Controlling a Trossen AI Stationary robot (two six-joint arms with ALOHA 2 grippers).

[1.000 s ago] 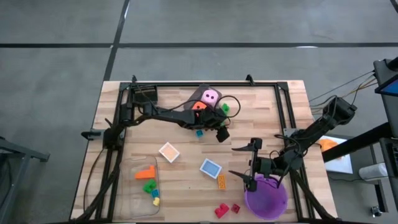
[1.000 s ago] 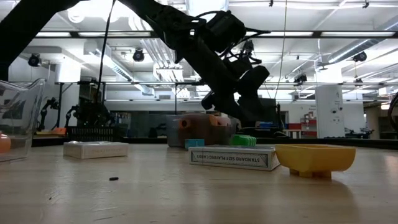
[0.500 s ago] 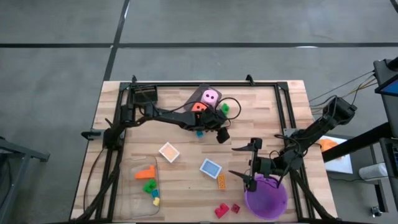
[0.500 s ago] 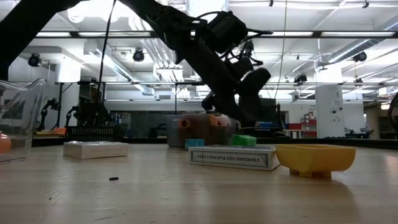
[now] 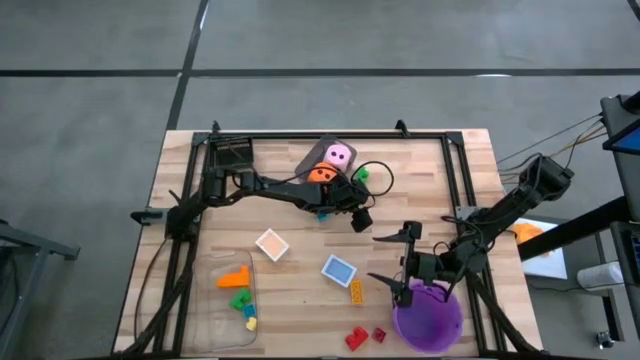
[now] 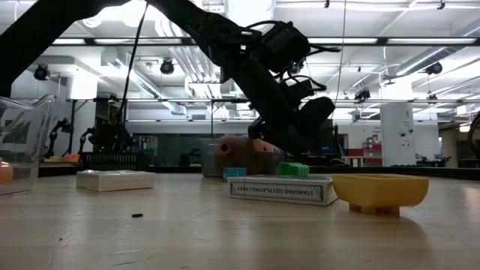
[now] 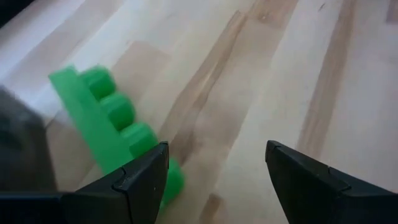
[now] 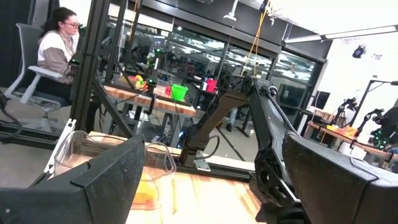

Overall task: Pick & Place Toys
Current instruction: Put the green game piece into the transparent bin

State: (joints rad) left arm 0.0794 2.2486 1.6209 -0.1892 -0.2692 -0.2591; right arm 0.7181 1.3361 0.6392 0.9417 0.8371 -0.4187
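Note:
My left gripper (image 5: 357, 216) is open and hangs above the table's middle, near the orange die (image 5: 319, 173) and the pink die (image 5: 338, 154). In the left wrist view a green brick (image 7: 112, 121) lies on the wood just ahead of one finger (image 7: 142, 180). The gripper (image 7: 217, 171) holds nothing. The same brick shows in the high view (image 5: 362, 173) and the low view (image 6: 292, 169). My right gripper (image 5: 402, 262) is wide open and empty beside the purple bucket (image 5: 428, 318).
An orange card box, a blue card box, an orange brick (image 5: 356, 292), a small teal brick (image 5: 320, 213) and two red bricks (image 5: 356, 338) lie on the table. The clear tray (image 5: 222, 300) at the front left holds several bricks. A person sits beyond the table (image 8: 59, 43).
My left gripper has gone a little toward the table's right edge and down, still open.

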